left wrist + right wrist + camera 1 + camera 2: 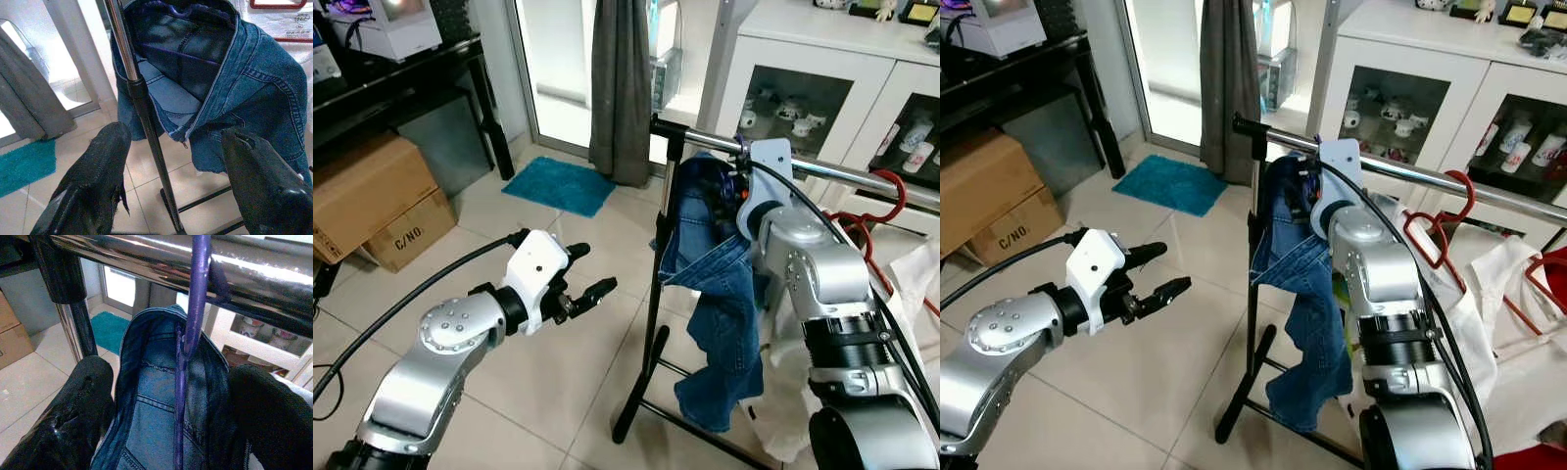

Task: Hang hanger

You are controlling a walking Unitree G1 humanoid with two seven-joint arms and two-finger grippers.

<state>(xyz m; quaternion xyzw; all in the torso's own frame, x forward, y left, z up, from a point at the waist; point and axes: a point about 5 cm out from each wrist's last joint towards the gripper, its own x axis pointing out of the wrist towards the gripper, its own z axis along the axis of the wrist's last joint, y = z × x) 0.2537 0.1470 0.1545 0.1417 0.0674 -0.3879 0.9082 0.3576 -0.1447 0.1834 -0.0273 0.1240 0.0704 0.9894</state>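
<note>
Rack (pixel 658 294) stands on tile, jeans (pixel 720 294) draped off its rail (pixel 146 254). Purple hanger (pixel 188 347) hooked over that rail. Right gripper (pixel 166 406) spread wide around it; left gripper (pixel 582 274) open too, hovering beside the rack.

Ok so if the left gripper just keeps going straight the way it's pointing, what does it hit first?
Most likely the rack's upright pole: it stands between the open fingers of the left gripper, with the jeans just behind. Depth is hard to judge.
</note>
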